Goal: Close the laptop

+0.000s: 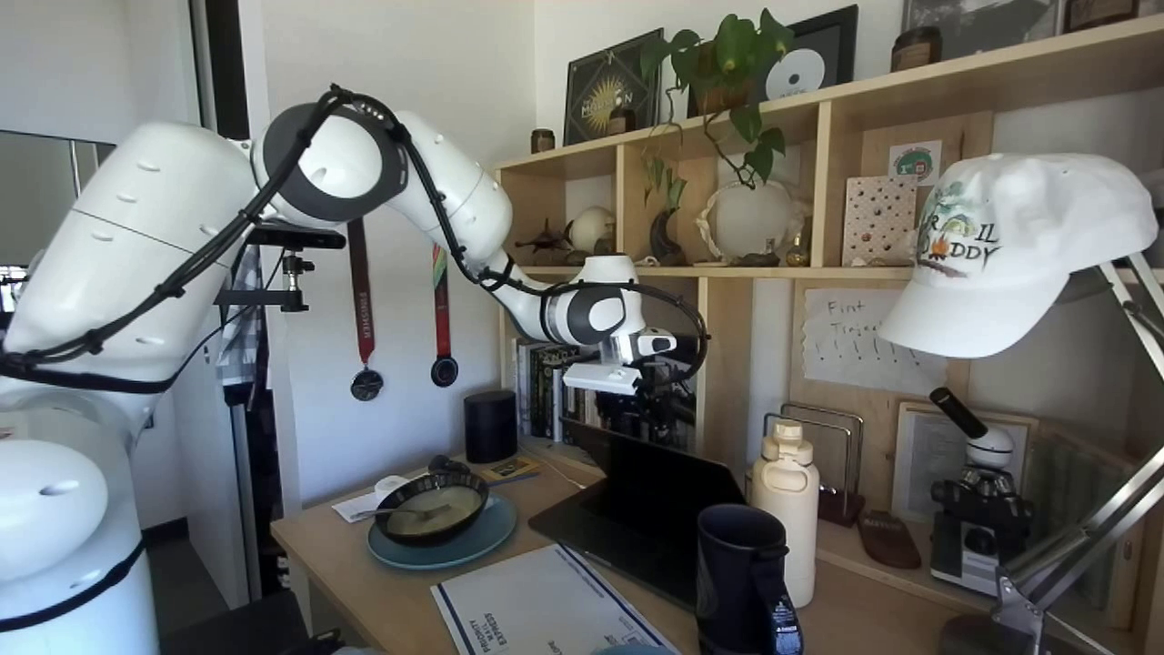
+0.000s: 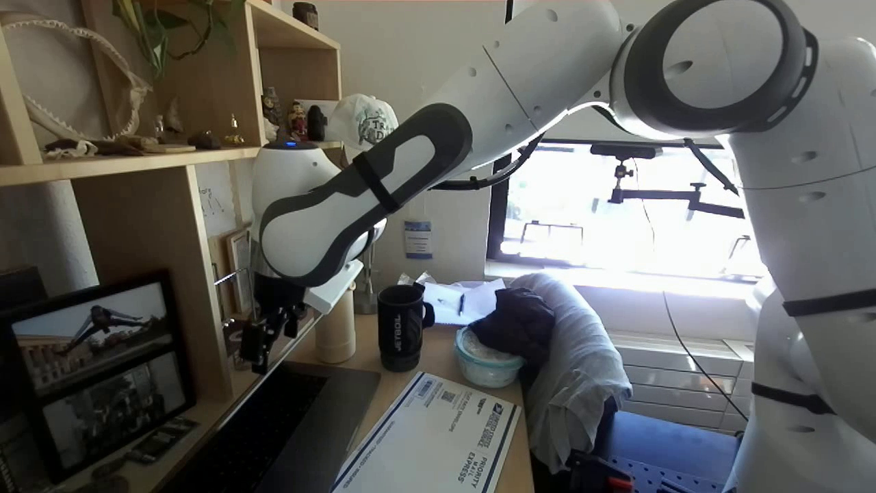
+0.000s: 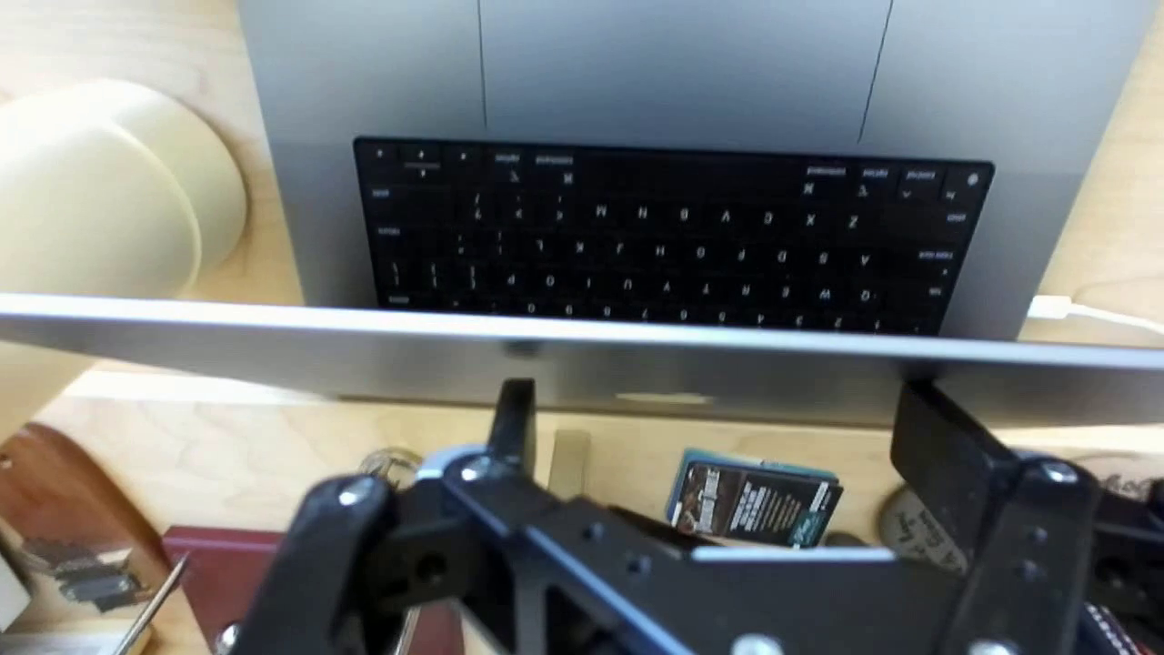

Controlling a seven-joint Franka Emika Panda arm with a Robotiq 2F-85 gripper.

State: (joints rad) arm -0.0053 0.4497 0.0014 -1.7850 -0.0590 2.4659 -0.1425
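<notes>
The laptop [image 1: 655, 496] sits open on the wooden desk [image 1: 391, 596], its lid [image 3: 773, 373] up, its keyboard [image 3: 673, 236] in full sight from the wrist. And there's the gripper [image 3: 718, 391], round the back of that lid, fingers [image 3: 514, 428] spread wide apart, tips right up at the rear face; touching or just shy of it, I can't tell!

Now the crowd around it. The cream bottle [image 3: 136, 191] stands just beside the laptop at the arrow-key end, and that's the tight spot: the lid's top edge cuts across it in the wrist view, though whether they touch can't be made out. Near the bottle, the black mug [image 2: 400, 329], upright by the front corner. Along the front edge lies the mail envelope [image 2: 438, 438], flat and close in.

Over at the opposite end, a white cable [image 3: 1050, 307] at the laptop's side, and past it the blue plate [image 1: 496, 534] carrying a black bowl [image 1: 432, 482], with a black cylinder [image 1: 491, 426] near the wall.

Behind the lid, a few cards [image 3: 755, 500] on pale wood, and in an exterior view a double picture frame [image 2: 102, 370] propped up close by. Farther out, the microscope [image 1: 982, 509], then a white cap [image 1: 1018, 246] perched on the lamp [image 1: 1018, 596].
</notes>
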